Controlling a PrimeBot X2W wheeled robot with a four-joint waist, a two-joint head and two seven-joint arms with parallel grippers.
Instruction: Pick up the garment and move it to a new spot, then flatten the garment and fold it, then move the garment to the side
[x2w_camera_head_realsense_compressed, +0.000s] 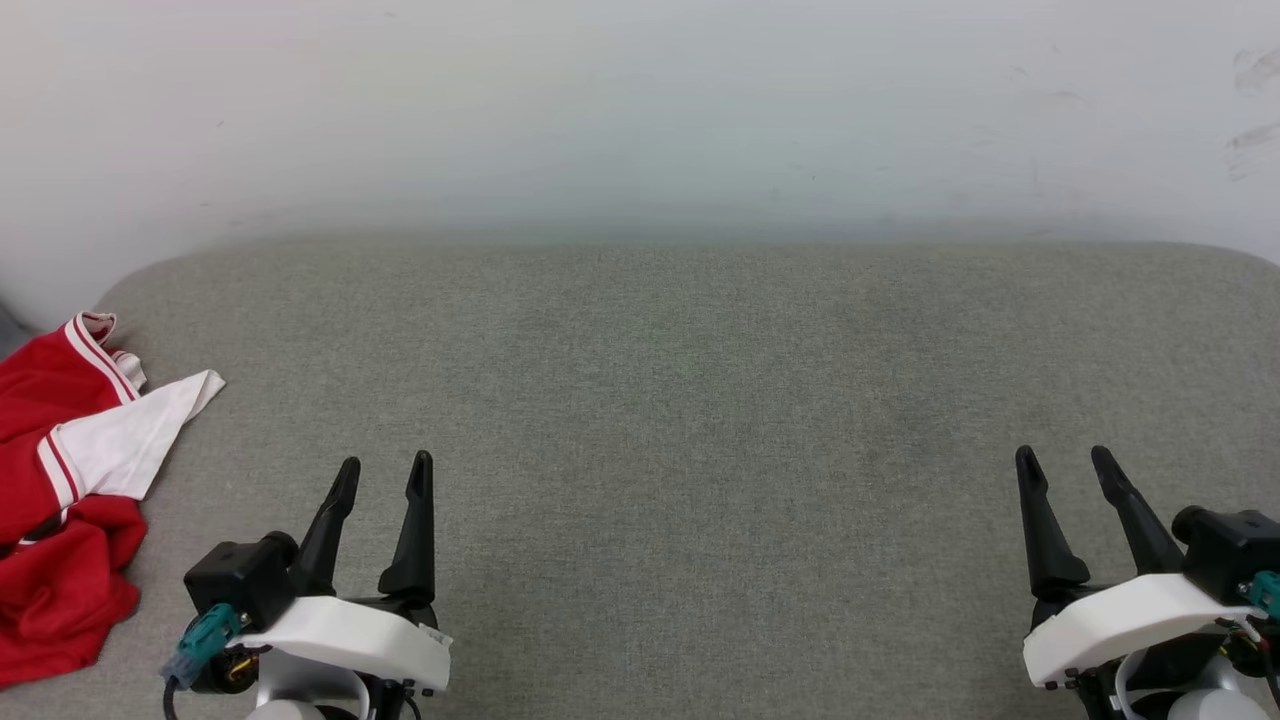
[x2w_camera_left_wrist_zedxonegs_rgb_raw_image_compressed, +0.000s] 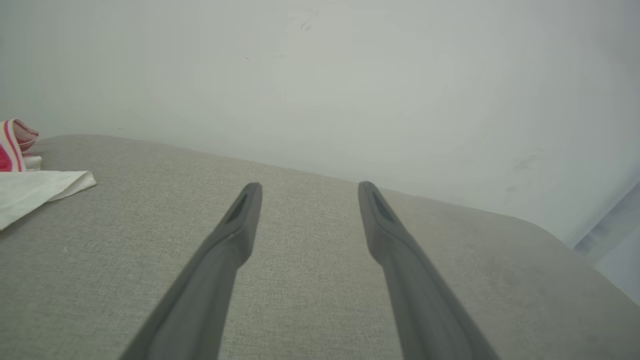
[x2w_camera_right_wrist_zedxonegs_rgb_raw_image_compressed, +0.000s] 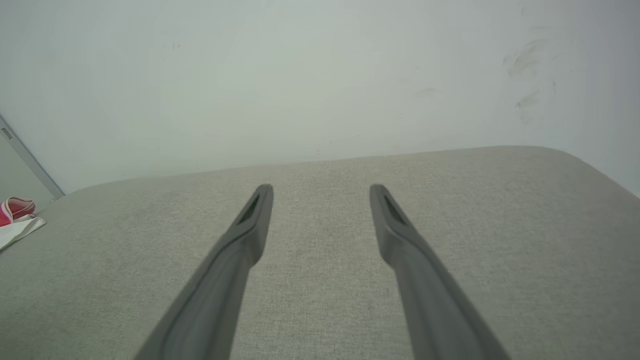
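I hold both sets of jaws open above a wide grey fabric-covered counter (x2w_camera_head_realsense_compressed: 640, 420) with rounded corners, whose far edge meets a plain white wall (x2w_camera_head_realsense_compressed: 640, 110). My left jaws sit over the near edge toward the left. The two long dark fingers (x2w_camera_head_realsense_compressed: 415, 530) are spread apart with bare grey cloth between them, and they grip nothing. My right jaws sit over the near edge close to the right corner. Their fingers (x2w_camera_head_realsense_compressed: 1040, 530) are parted just as wide, and they are also empty. In my left wrist view the fingers (x2w_camera_left_wrist_zedxonegs_rgb_raw_image_compressed: 235, 235) rise with a clear gap between the tips and point across the counter toward the wall. My right wrist view shows the same, with its fingers (x2w_camera_right_wrist_zedxonegs_rgb_raw_image_compressed: 250, 235) apart and nothing between them. The large red sports-jersey garment (x2w_camera_head_realsense_compressed: 45, 400) lies crumpled at the counter's left edge, between the far left corner and the near edge, and runs out of the picture there. A white short sleeve (x2w_camera_head_realsense_compressed: 125, 440) with red-and-white striped trim spreads from it toward the middle of the counter, its tip lying flat on the cloth. The garment (x2w_camera_left_wrist_zedxonegs_rgb_raw_image_compressed: 30, 192) is near my left jaws but clear of them, and it is well apart from my right jaws, where it (x2w_camera_right_wrist_zedxonegs_rgb_raw_image_compressed: 15, 225) shows small at the far left. I cannot make out any numbers or letters on the folds that show.
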